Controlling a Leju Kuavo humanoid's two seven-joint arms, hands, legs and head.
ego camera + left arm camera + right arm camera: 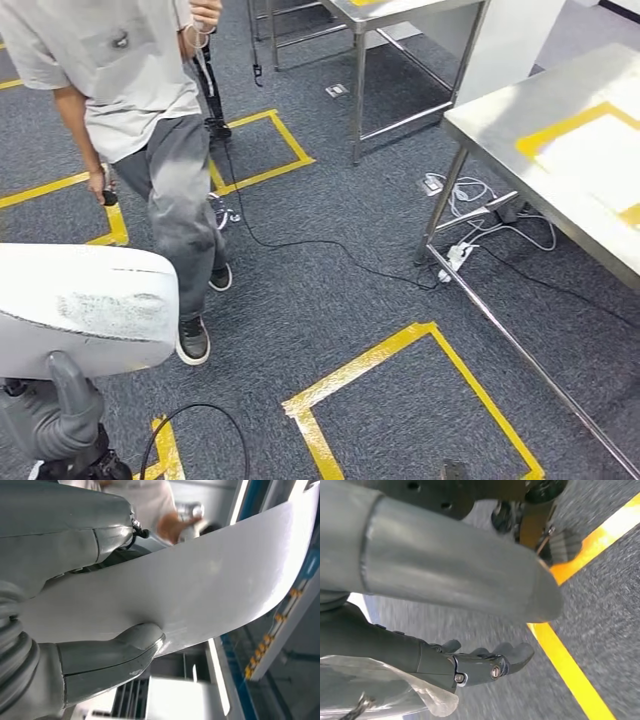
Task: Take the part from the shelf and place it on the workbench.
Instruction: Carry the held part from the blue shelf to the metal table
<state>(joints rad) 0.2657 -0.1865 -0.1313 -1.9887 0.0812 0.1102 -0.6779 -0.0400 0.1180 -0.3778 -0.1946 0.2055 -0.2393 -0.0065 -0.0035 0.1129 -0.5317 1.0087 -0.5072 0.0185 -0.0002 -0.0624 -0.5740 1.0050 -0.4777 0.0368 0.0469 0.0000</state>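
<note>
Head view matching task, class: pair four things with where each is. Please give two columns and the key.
1. white curved part
2. person
3. steel workbench
4. white power strip

A. on the carpet under the bench
B. held in the left hand
C. at the right, with yellow tape marking on top
D. standing on the carpet ahead-left

Pairs: 1-B, 2-D, 3-C, 4-A

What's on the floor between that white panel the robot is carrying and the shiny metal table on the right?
In the head view, between the white panel and the metal table lie grey carpet, a yellow tape square and a black cable.
</note>
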